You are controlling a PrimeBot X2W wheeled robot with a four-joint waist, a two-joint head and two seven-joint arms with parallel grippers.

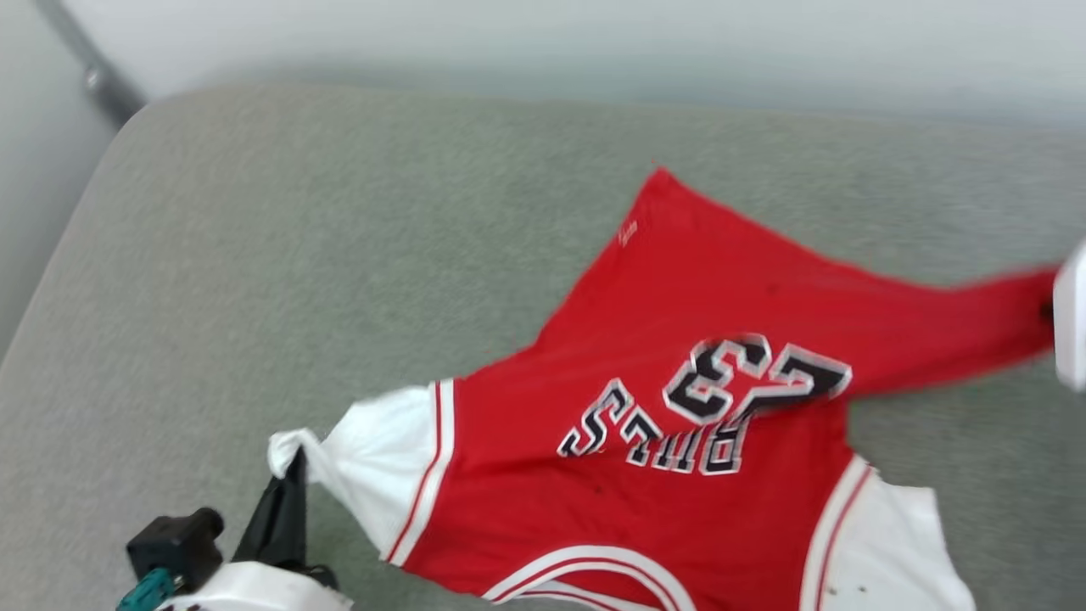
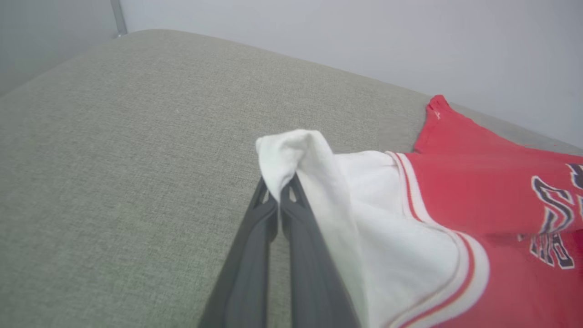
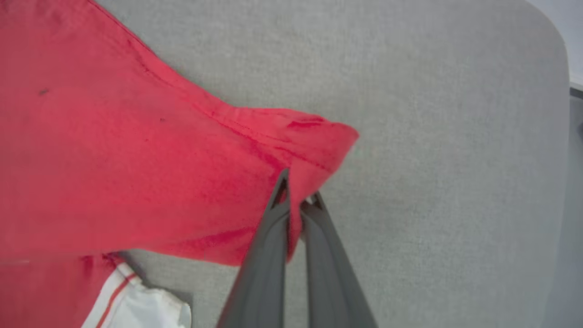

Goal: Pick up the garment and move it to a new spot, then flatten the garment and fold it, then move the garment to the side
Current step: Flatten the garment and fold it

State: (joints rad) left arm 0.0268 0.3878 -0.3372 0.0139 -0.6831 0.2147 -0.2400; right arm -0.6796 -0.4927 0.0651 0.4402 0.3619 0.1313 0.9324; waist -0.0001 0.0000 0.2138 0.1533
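Note:
The garment (image 1: 679,339), a red jersey with white sleeves and black "BULLS 23" lettering, lies face up and stretched across the grey-green cushion (image 1: 339,255). My left gripper (image 1: 293,462) is shut on the tip of its white sleeve (image 2: 291,159) at the lower left. The left wrist view has the sleeve cloth bunched over the closed fingertips of that gripper (image 2: 278,193). My right gripper (image 3: 298,193) is shut on a red hem corner (image 3: 319,146), pulled out to the right. In the head view just a pale part of the right arm (image 1: 1071,322) meets that corner at the right edge.
The cushion's rounded far-left corner (image 1: 144,110) borders a pale wall and a dark metal bar (image 1: 85,68). Its right edge (image 3: 562,68) drops off well beyond the right gripper. Bare fabric stretches left of and behind the garment.

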